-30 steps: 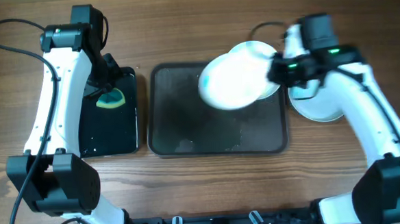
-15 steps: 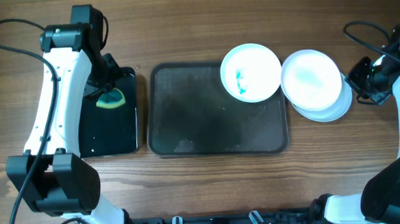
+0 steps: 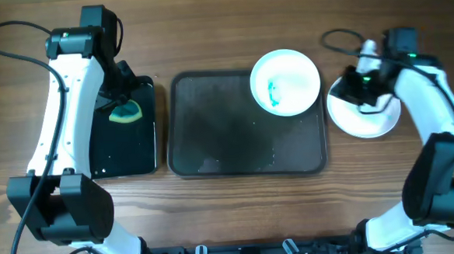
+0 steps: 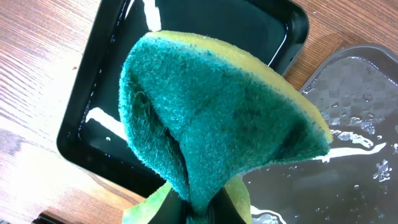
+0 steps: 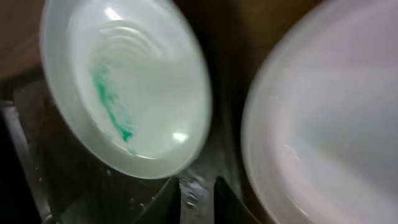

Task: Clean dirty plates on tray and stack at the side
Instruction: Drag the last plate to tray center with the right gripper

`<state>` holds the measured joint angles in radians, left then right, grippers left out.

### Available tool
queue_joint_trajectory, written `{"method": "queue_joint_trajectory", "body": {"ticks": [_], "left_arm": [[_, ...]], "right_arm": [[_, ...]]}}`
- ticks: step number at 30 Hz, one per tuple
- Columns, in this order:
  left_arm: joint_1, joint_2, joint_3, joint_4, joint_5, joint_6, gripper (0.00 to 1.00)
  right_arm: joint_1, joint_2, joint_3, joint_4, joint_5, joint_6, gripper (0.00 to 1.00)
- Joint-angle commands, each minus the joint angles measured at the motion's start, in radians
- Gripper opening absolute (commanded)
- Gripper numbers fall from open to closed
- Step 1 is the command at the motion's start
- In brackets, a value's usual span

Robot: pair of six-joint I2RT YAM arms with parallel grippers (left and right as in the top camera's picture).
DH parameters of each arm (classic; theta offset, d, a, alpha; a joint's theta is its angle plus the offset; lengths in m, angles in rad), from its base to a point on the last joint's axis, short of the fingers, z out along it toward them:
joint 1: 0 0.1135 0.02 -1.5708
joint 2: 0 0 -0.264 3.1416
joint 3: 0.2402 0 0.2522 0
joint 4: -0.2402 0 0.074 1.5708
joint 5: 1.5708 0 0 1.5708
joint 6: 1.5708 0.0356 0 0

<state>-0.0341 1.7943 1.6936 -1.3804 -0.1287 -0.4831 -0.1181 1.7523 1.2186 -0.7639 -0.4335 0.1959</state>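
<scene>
Wood-grain tabletop (image 3: 206,35) carries three groups of things in a row from its left edge to its right edge. In the middle lies a dark grey tray (image 3: 212,135), its floor wet and glinting in the left wrist view (image 4: 360,93). One dirty plate (image 3: 285,81) sits in the tray's far right corner, flat, white, with a teal smear (image 3: 273,92) left of its centre. The right wrist view shows the same dirty plate (image 5: 124,87) and its teal smear (image 5: 112,106) running down the inner face.

Just beside the tray, toward the right edge of the tabletop, rests a stack of clean white plates (image 3: 371,121), directly on the wood. It appears as a pale, blurred disc (image 5: 323,124) in the right wrist view. The right gripper (image 3: 357,89) hangs over the stack's left part, near the gap between stack and dirty plate. Its two finger ends (image 5: 202,196) show at the bottom of its own camera with nothing visible between them; the picture is too blurred to tell whether the jaws are parted or closed.

Near the left edge lies a black tray (image 3: 123,156) holding a film of water. The left gripper (image 3: 120,101) hovers above its far end, jaws clamped on a sponge (image 3: 125,113). Up close the sponge (image 4: 211,124) is folded, green scouring face outward and yellow foam along its rim, pinched at the bottom by the left gripper (image 4: 199,214) over the black tray (image 4: 286,37).
</scene>
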Motion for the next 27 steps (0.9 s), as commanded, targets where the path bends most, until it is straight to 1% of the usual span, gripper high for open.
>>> {"method": "queue_joint_trajectory", "body": {"ticks": [1, 2, 4, 7, 13, 16, 18, 20, 21, 23, 24, 26, 27], "left_arm": [[0.003, -0.016, 0.014, 0.003, 0.009, 0.013, 0.04], [0.003, -0.016, 0.014, 0.003, 0.009, 0.013, 0.04], [0.003, -0.016, 0.014, 0.003, 0.009, 0.013, 0.04], [0.003, -0.016, 0.014, 0.002, 0.009, 0.013, 0.04], [0.003, -0.016, 0.014, 0.002, 0.009, 0.013, 0.04], [0.003, -0.016, 0.014, 0.003, 0.009, 0.012, 0.04], [0.003, -0.016, 0.014, 0.003, 0.009, 0.012, 0.04], [0.003, -0.016, 0.014, 0.003, 0.009, 0.012, 0.04], [0.003, -0.016, 0.014, 0.003, 0.009, 0.012, 0.04], [0.003, -0.016, 0.014, 0.002, 0.010, 0.012, 0.04], [0.003, -0.016, 0.014, 0.003, 0.017, 0.012, 0.04], [0.003, -0.016, 0.014, 0.006, 0.056, 0.012, 0.04], [0.003, -0.016, 0.014, 0.008, 0.075, 0.012, 0.04]], "right_arm": [[0.113, 0.027, 0.005, 0.098, 0.090, 0.075, 0.32], [0.136, 0.045, 0.005, 0.109, 0.134, 0.094, 0.34], [0.169, 0.081, 0.005, 0.089, 0.226, 0.142, 0.36], [0.183, 0.097, 0.005, 0.041, 0.332, 0.251, 0.35], [0.183, 0.109, 0.004, 0.034, 0.341, 0.302, 0.36], [0.191, 0.145, 0.003, 0.056, 0.294, 0.300, 0.34], [0.201, 0.171, 0.003, 0.075, 0.254, 0.271, 0.32], [0.219, 0.189, 0.003, 0.088, 0.254, 0.270, 0.27], [0.231, 0.198, 0.003, 0.097, 0.254, 0.271, 0.23], [0.245, 0.198, 0.003, 0.101, 0.254, 0.267, 0.10], [0.253, 0.198, 0.004, 0.102, 0.249, 0.254, 0.06], [0.280, 0.198, 0.006, 0.095, 0.158, 0.195, 0.04], [0.288, 0.198, 0.006, 0.084, 0.131, 0.195, 0.04]]}}
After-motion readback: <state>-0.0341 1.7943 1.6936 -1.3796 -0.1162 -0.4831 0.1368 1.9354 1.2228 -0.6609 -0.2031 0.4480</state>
